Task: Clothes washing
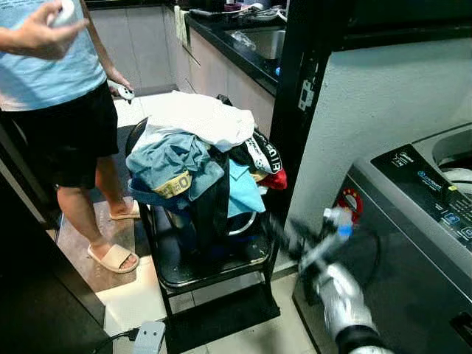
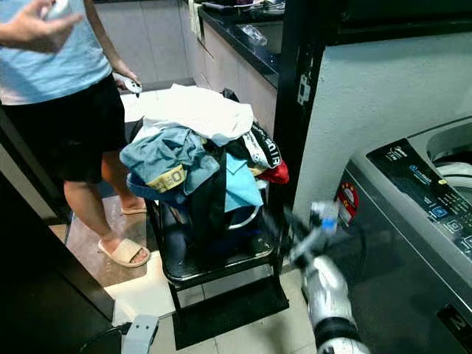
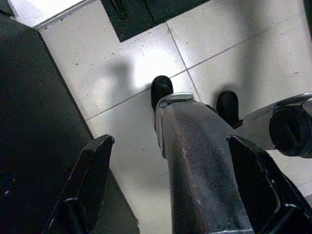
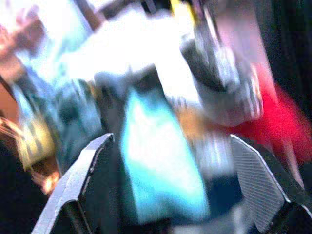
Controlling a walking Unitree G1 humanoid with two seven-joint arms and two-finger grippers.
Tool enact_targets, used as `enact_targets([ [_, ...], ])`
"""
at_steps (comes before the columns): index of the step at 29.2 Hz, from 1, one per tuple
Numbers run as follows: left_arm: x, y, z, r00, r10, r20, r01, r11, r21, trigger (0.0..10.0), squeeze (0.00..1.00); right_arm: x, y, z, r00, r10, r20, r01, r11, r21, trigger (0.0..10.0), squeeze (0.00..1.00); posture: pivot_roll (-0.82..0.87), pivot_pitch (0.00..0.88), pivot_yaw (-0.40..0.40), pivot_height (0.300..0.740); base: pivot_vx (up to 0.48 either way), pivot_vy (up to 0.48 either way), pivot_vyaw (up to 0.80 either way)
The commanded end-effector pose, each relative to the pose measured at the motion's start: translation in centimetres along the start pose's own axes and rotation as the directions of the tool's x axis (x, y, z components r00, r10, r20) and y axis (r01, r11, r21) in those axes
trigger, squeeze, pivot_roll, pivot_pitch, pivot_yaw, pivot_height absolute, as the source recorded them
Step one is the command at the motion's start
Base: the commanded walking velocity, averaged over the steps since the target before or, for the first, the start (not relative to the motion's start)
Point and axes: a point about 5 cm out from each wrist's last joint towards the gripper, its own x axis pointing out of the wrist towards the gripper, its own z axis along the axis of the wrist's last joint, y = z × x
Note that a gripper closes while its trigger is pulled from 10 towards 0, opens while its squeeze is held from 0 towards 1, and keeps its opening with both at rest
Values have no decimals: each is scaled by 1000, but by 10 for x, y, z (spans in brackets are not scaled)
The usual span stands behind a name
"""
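Observation:
A heap of clothes point(image 1: 199, 151) sits on a black step stool point(image 1: 210, 265): a white garment on top, blue and teal pieces below, a red one at the right. My right gripper point(image 1: 284, 232) is blurred by motion, low beside the stool's right side. In the right wrist view it point(image 4: 170, 141) is open and faces the teal cloth point(image 4: 156, 165), holding nothing. The grey top-loading washing machine point(image 1: 413, 221) stands at the right with its lid open. My left gripper point(image 3: 170, 141) hangs open over the floor tiles point(image 3: 122, 73).
A person point(image 1: 59, 96) in a blue shirt and black shorts stands left of the stool, holding white controllers. A dark counter with a sink point(image 1: 251, 40) runs behind. A white wall corner point(image 1: 369, 110) stands beside the washer. The camera mount on my left wrist shows low in the head view.

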Motion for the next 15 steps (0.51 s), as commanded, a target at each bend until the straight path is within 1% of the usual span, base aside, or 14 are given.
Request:
enact_targets([
  [1,-1,4,-3,1000,7,-11,-6,1000,12,10000,0,-5,-1,-3,1000,-22,0,22,999,28,10000,0,34,25,-15,740,0,0,0],
  [2,-1,4,-2,1000,6,-9,-6,1000,15,10000,0,4,5,6,1000,1,30,0,1000,-7,10000,0,36,23,-18,740,0,0,0],
  [3,-1,4,-2,1000,6,-9,-6,1000,15,10000,0,4,5,6,1000,1,30,0,1000,-7,10000,0,36,23,-18,740,0,0,0],
  [4,-1,4,-1,1000,2,-4,-2,1000,17,10000,0,19,20,24,994,61,89,-55,996,-65,10000,0,38,20,-20,740,0,0,800],
  [6,-1,4,-1,1000,2,-4,-2,1000,17,10000,0,19,20,24,994,61,89,-55,996,-65,10000,0,38,20,-20,740,0,0,800],
  [8,0,3,0,1000,-1,-1,1,1000,16,10000,0,27,31,32,988,107,109,-95,990,-103,10000,0,39,16,-24,740,0,0,800],
  [10,0,3,0,1000,-1,-1,1,1000,16,10000,0,27,31,32,988,107,109,-95,990,-103,10000,0,39,16,-24,740,0,0,800],
  [11,0,2,0,1000,-3,-2,3,1000,18,10000,0,29,35,33,987,119,108,-107,988,-114,10000,0,39,14,-23,740,0,0,800],
  [15,0,2,0,1000,-5,-2,5,1000,20,10000,0,30,40,34,988,123,98,-111,987,-120,10000,0,40,13,-24,740,0,0,798],
])
